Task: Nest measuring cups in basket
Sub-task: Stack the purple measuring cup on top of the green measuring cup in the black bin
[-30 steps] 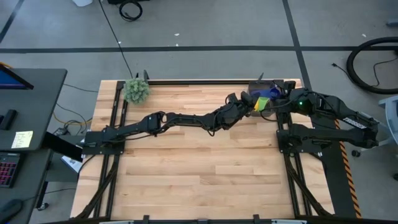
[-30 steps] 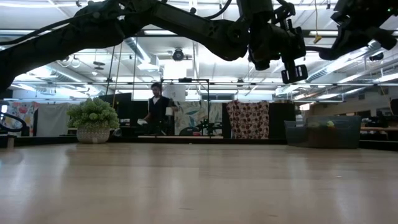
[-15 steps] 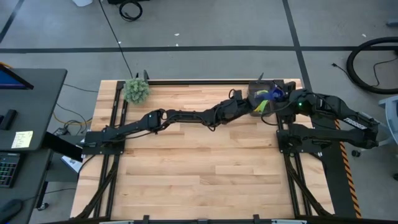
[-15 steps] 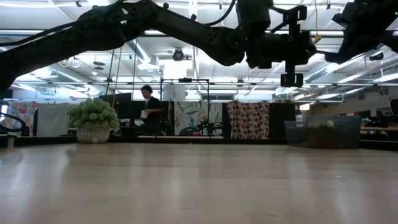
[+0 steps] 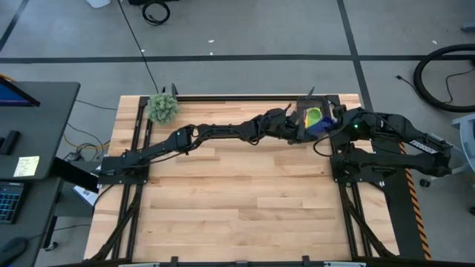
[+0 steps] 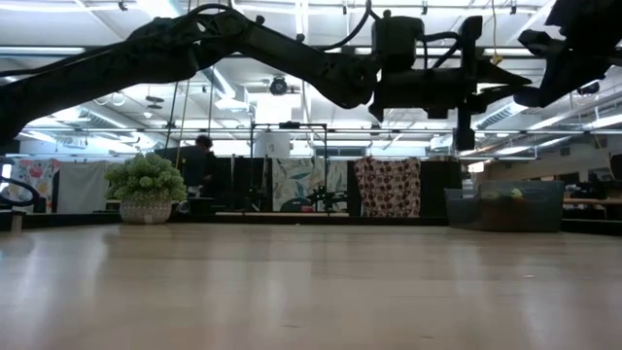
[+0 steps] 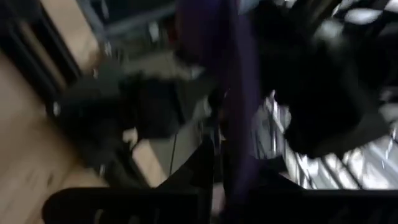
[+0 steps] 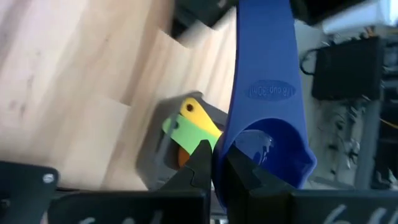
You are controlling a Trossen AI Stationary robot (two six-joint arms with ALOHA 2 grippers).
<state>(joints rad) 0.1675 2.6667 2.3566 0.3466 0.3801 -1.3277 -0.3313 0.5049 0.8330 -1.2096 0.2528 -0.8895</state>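
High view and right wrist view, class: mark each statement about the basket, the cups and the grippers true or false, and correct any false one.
1. The small dark grey rectangular basket stands at the table's far right corner. True.
2. The right gripper is shut on a dark blue plastic measuring cup. True.
3. The basket holds nothing. False: a yellow cup handle and a green cup handle stick out of it.
4. The fuzzy green plant ball sits inside the basket. False: it stands at the table's far left corner.
5. The left gripper is parked at the table's near edge. False: it reaches across to the basket.
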